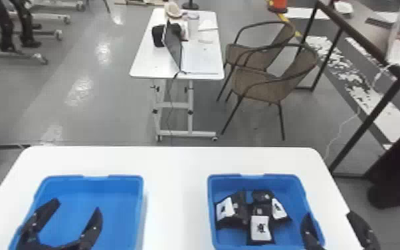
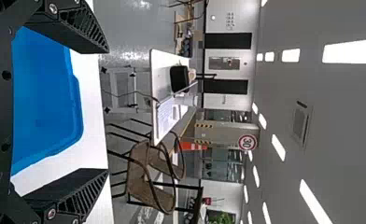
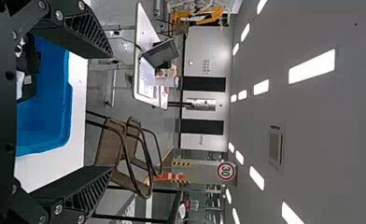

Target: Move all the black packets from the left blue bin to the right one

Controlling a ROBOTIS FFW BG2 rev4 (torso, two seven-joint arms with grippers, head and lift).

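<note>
Black packets are bunched and overlapping in the right bin, and we read the transfer as done, or close to it. Our left gripper is spread wide over the left bin, our right gripper just as wide at the right bin's outer side, nothing between either pair of fingers. If we need to re-seat one, we'd expect it light, soft, maybe slippery: pinch across the thick middle, squeeze gently, avoid the flat ends.
</note>
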